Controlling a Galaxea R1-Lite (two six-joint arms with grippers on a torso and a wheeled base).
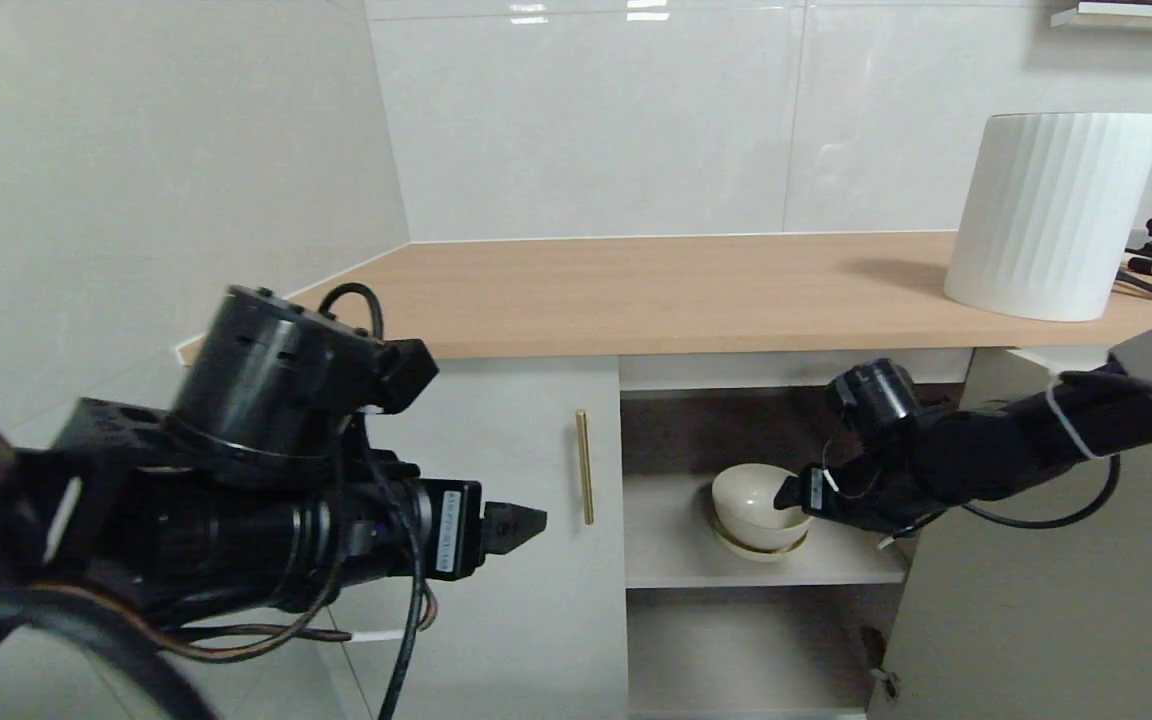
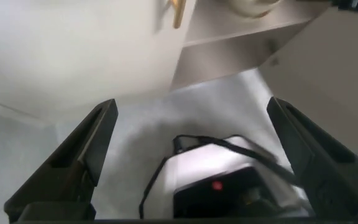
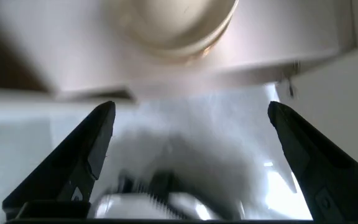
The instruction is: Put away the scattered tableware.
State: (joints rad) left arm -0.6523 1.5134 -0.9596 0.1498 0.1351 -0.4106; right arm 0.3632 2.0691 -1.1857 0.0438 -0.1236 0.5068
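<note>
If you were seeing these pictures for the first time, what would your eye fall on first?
The black left gripper looms large before the closed pale-grey cabinet door, near its slim brass handle. Beyond it, the right gripper sits inside the open cabinet at the rim of a cream ceramic bowl on the upper shelf. A tall white ribbed cylinder stands on the wooden countertop.

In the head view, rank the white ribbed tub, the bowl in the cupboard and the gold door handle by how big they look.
Largest: white ribbed tub, by far.
Next: bowl.
Smallest: gold handle, roughly as long as the bowl is wide but much thinner.
</note>
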